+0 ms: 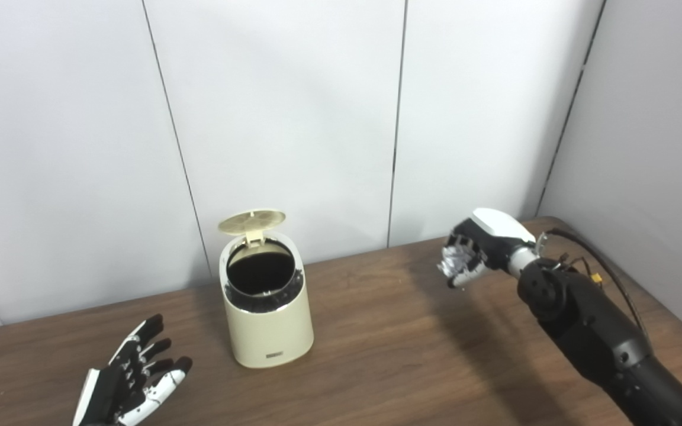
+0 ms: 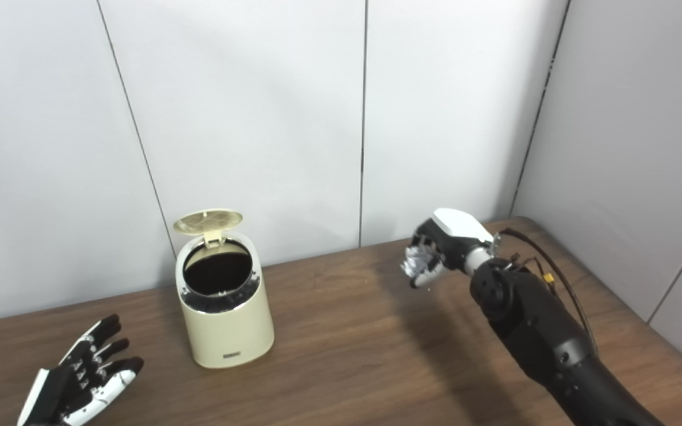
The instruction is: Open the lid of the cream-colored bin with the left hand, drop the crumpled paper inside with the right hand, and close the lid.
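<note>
Left eye view: right hand [image 1: 476,251] is raised, fingers curled around the crumpled paper [image 1: 452,262]. Well off to its left stands the cream-colored bin [image 1: 267,313], lid [image 1: 251,220] up. Left hand [image 1: 131,376] is spread, holding nothing, beside the bin.

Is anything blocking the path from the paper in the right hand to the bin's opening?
Nothing visible. The lid stands open behind the bin mouth; only bare table lies between it and the crumpled paper held in the right hand.
</note>
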`<state>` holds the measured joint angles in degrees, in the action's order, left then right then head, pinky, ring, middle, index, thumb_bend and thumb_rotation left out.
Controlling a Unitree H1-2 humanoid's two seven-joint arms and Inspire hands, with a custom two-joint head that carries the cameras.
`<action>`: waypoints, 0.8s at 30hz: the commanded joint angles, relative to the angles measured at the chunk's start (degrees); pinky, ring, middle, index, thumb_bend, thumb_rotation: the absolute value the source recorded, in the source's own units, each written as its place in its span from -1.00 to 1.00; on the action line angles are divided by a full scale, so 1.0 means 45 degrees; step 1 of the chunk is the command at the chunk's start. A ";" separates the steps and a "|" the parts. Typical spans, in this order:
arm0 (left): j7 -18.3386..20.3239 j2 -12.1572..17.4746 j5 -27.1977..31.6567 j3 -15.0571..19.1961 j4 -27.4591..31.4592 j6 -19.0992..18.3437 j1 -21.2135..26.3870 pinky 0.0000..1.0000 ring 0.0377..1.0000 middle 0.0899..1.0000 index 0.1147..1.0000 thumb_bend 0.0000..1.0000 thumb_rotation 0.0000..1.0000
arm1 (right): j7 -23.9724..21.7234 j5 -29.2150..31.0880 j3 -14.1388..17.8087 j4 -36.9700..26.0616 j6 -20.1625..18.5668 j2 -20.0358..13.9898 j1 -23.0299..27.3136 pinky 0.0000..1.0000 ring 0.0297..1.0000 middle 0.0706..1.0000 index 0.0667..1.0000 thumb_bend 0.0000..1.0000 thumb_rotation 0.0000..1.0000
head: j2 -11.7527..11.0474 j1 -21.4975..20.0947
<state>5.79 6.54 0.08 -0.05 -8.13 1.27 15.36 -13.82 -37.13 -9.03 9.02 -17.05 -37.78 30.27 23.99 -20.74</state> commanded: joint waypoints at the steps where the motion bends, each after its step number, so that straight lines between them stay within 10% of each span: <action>1: -0.0036 0.0063 -0.0009 0.0025 0.0327 0.0257 0.0370 0.50 0.69 0.81 0.83 0.24 -0.58 | 0.0195 -0.0003 0.0315 -0.0606 0.0066 -0.0264 0.0546 -0.46 -0.24 -0.05 0.01 -0.02 -1.00 | 0.0000 0.0045; 18: -0.0470 -0.0386 -0.0631 -0.0317 -0.0360 0.0894 0.0479 0.61 0.68 0.77 0.78 0.29 -0.57 | -0.0891 -0.0103 0.0257 -0.3321 -0.0341 0.0357 0.1188 -0.21 -0.14 -0.04 -0.14 0.01 -1.00 | -0.0284 0.2078; 24: -0.0644 -0.0710 -0.0728 -0.0425 -0.0638 0.1134 0.0543 0.49 0.67 0.76 0.76 0.39 -0.53 | -0.0192 0.0450 0.0262 -0.2460 0.1222 0.0956 0.1519 -0.18 -0.15 -0.08 -0.11 0.01 -1.00 | -0.0347 0.3034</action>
<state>3.18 3.21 -2.55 -1.81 -11.87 4.06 15.51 -16.77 -35.78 -8.82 -1.35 -13.73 -33.11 33.75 22.41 -7.48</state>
